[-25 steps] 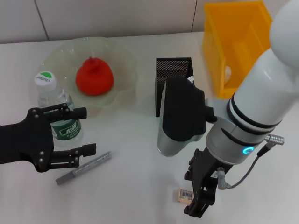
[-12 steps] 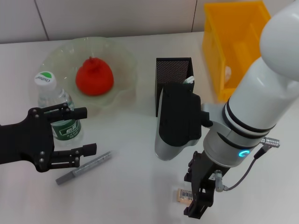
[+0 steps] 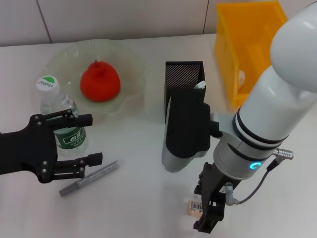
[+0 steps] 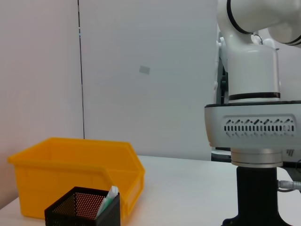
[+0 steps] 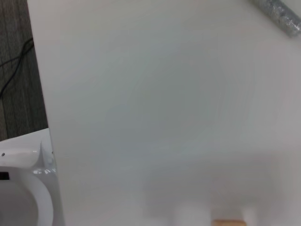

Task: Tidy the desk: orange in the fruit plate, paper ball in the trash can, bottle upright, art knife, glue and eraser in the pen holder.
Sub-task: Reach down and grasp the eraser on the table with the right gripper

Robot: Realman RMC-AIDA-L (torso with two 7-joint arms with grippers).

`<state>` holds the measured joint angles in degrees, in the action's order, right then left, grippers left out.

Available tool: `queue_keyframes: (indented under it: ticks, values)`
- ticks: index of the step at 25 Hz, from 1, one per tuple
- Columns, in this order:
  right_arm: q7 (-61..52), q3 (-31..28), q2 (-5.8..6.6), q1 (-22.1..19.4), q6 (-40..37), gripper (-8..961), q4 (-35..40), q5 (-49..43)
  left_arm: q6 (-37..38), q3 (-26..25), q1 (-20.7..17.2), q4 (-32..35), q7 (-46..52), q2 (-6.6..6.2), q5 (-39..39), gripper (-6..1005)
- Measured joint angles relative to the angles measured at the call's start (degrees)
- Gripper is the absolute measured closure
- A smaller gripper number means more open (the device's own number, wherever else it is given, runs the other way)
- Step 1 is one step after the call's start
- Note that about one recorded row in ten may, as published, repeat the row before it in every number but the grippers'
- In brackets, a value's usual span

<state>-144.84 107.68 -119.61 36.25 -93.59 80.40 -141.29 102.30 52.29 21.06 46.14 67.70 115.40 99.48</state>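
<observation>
The orange (image 3: 100, 82) lies in the fruit plate (image 3: 130, 60). The bottle (image 3: 59, 115) stands upright in front of the plate. My left gripper (image 3: 87, 140) is open, and the bottle's green label shows between its spread fingers; I cannot tell whether they touch. The grey art knife (image 3: 89, 177) lies just in front of that gripper. My right gripper (image 3: 208, 210) hangs low over the eraser (image 3: 193, 207) and covers its right edge. The pen holder (image 3: 184, 74) holds a white glue tube (image 3: 199, 85). A white paper ball (image 3: 241, 77) lies in the yellow trash can (image 3: 250, 44).
The right arm's bulky wrist (image 3: 185, 131) stands right in front of the pen holder. The left wrist view shows the trash can (image 4: 75, 172), the pen holder (image 4: 84, 209) and the right arm (image 4: 254, 136). In the right wrist view the table's edge (image 5: 42, 117) drops to the floor.
The right arm has shifted slightly left and lower, so its gripper now overlaps the eraser's right side. The left arm, bottle and art knife have not moved.
</observation>
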Motion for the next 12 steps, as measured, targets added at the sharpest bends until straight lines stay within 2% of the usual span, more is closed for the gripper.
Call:
queue_keyframes:
  ticks: [12]
  values:
    - [-1.0, 1.6, 0.0, 0.3, 0.8, 197, 0.0, -0.3, 0.0, 0.0, -0.1, 0.0, 0.0, 0.0, 0.1, 198]
